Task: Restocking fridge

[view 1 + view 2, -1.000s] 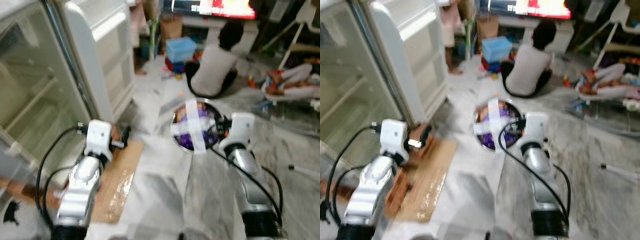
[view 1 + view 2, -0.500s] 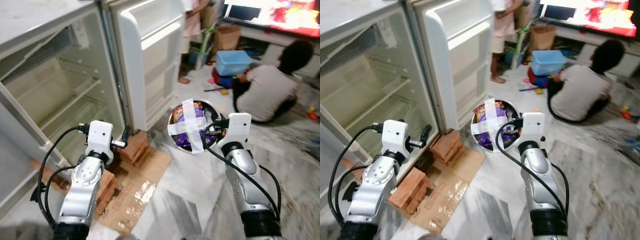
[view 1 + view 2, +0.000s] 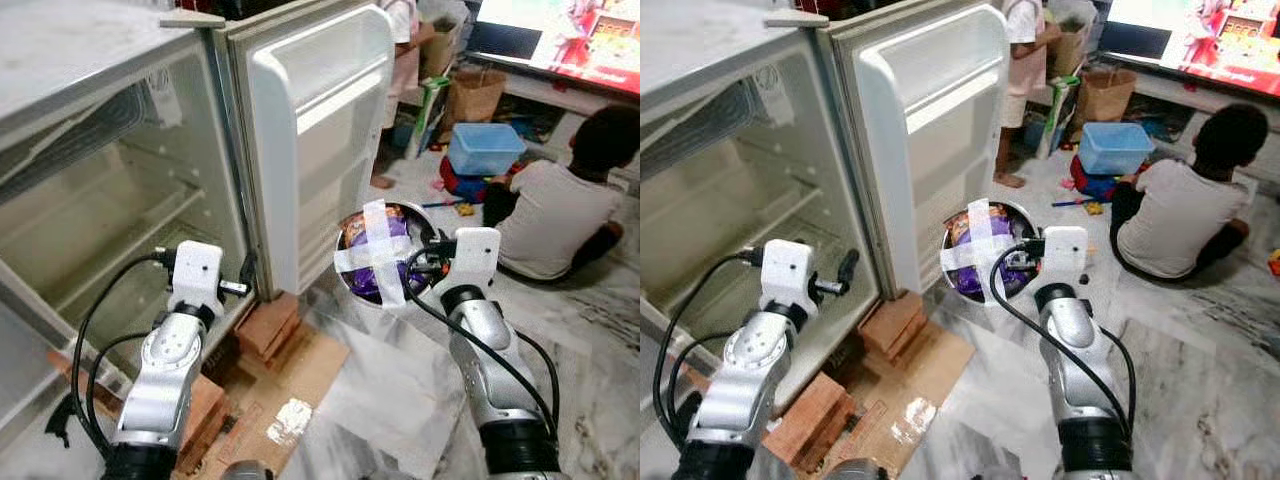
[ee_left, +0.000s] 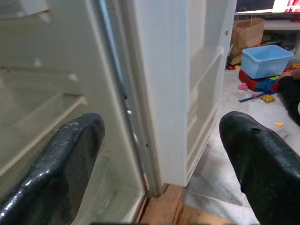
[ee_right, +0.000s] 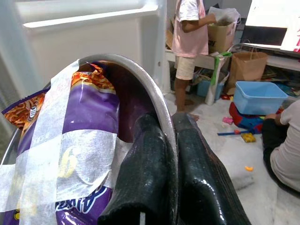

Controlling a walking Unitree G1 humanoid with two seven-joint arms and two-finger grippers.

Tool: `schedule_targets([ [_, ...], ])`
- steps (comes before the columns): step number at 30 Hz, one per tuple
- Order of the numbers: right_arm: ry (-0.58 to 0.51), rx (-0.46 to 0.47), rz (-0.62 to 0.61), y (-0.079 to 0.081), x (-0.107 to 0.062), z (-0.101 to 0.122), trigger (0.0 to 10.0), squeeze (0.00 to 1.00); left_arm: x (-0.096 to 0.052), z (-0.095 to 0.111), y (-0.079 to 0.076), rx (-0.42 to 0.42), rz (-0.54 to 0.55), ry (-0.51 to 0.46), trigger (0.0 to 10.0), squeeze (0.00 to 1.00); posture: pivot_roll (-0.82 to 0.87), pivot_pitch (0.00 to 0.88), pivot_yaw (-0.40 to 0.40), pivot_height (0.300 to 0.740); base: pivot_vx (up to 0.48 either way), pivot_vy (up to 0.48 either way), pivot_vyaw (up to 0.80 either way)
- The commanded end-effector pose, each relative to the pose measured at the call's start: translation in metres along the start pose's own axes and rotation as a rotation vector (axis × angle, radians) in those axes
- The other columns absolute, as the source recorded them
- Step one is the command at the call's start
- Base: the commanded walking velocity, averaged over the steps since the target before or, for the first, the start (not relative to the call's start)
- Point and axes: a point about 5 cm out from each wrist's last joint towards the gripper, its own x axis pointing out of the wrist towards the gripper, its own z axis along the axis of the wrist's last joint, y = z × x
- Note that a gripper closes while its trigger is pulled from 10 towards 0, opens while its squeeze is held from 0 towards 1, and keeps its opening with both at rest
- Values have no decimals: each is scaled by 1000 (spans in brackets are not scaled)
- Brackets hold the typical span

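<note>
The fridge (image 3: 90, 190) stands open on my left with bare shelves (image 3: 120, 225) inside and its white door (image 3: 320, 130) swung out ahead. A steel bowl (image 3: 378, 252) holds a purple snack packet (image 5: 89, 122) strapped in with a cross of white tape (image 5: 47, 154). My right gripper (image 5: 164, 126) is shut on the bowl's rim and holds it up just right of the door. My left gripper (image 4: 159, 140) is open and empty, level with the fridge's lower front edge, near the door hinge.
Red bricks (image 3: 268, 322) prop the fridge, and wet cardboard (image 3: 300, 400) lies on the marble floor. A person sits on the floor (image 3: 565, 215) at the right; another person stands (image 3: 400, 50) behind the door. A blue tub (image 3: 485, 148) and paper bag (image 3: 475, 92) lie beyond.
The camera has swung toward the fridge, which now looks nearer and sharper. The bowl stays in my right gripper and the left gripper stays open.
</note>
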Motion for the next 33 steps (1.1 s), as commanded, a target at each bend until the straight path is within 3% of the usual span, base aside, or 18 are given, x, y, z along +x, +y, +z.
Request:
schedule_targets([
  [1, -23, 1, -35, -12, 0, 5, 10000, 0, 1, 2, -7, 1, -18, -6, 10000, 0, 35, 0, -15, 740, 0, -472, 0],
  [14, -21, 19, -35, -12, 0, 5, 10000, 0, 2, -1, -4, 53, 6, 19, 10000, 0, 34, 0, -12, 740, 0, -473, 0],
  [27, -30, 3, -19, -8, 0, 5, 10000, 0, 2, -3, 0, 46, 33, 40, 10000, 0, 36, 0, -10, 740, 0, -444, 0],
  [33, -36, -9, 18, -6, 2, 7, 10000, 0, 3, -2, 7, -10, 97, 29, 10000, 0, 40, 0, -13, 740, 157, -137, 267],
])
